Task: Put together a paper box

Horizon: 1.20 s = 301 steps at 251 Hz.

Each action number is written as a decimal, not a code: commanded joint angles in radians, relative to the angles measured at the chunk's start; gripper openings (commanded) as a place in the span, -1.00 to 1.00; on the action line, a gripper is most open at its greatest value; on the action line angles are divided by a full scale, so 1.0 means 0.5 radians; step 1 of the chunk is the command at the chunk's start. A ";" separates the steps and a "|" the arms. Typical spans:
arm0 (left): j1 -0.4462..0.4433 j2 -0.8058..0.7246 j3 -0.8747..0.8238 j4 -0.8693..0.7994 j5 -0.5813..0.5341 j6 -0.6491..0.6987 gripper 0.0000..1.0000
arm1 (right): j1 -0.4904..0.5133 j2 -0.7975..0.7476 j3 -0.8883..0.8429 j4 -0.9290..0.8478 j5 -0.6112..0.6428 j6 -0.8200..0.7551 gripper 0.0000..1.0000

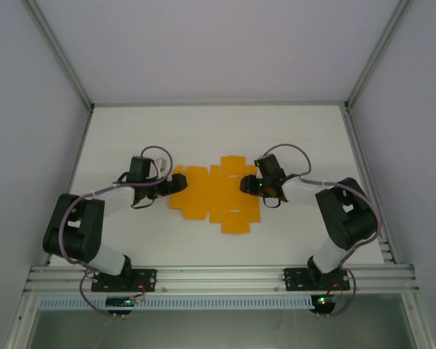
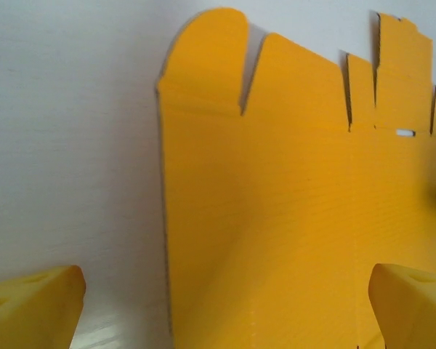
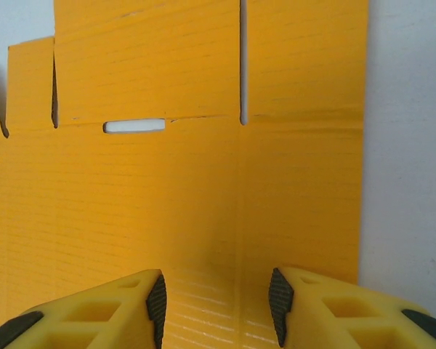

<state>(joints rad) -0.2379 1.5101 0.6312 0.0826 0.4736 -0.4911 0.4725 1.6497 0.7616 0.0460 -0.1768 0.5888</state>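
white worktop (image 1: 131, 240) is spreading under everything, with pale walls closing it in. right fingers (image 3: 154, 305), yellow with black pads, are standing part-way apart, low over the flat orange-yellow die-cut card sheet that is the paper box (image 1: 214, 198). a score line is running up between the two pads, and nothing i can see is being pinched; whether the tips are touching the card i cannot tell. left fingers (image 2: 410, 305) are gaping wide, one hanging over bare worktop and the other over the sheet, straddling its left edge.

outward from there, the paper box is lying unfolded in the middle of the worktop between the two arms, tabs fanning from both long sides, a small slot showing near the right end.

the step in hand is probably getting hold of the flat sheet at its ends to lift and move it, still unfolded. doing it well is likely meaning closing the right pads firmly on the card, gripping the far end with the left fingers so the sheet is not sliding, and raising the sheet slowly, since thin card is buckling easily away from a crease.
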 commanded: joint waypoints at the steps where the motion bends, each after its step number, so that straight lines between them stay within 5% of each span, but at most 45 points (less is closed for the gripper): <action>1: -0.009 0.064 0.015 0.198 0.258 -0.064 0.88 | -0.015 0.107 -0.093 -0.093 0.012 0.063 -0.06; 28: -0.006 0.111 -0.008 0.363 0.359 -0.146 0.55 | -0.031 0.138 -0.094 -0.058 -0.026 0.071 -0.06; 97: -0.006 -0.009 -0.029 0.475 0.394 -0.243 -1.00 | -0.107 -0.040 -0.058 -0.071 -0.102 -0.050 0.04; 172: 0.024 -0.502 -0.052 0.783 0.448 -0.583 -1.00 | -0.344 -0.803 0.000 -0.328 -0.404 -0.296 0.98; 240: 0.052 -0.909 -0.035 0.871 0.591 -0.836 -1.00 | -0.608 -1.129 -0.042 -0.279 -1.017 -0.328 0.97; 301: 0.052 -1.041 -0.068 0.908 0.591 -0.910 -1.00 | -0.614 -1.071 -0.022 -0.105 -1.314 -0.289 0.47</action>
<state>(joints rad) -0.2157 1.0199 0.6029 0.4759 0.7380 -0.9028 0.1658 1.0950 0.7502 -0.0555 -0.6956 0.4343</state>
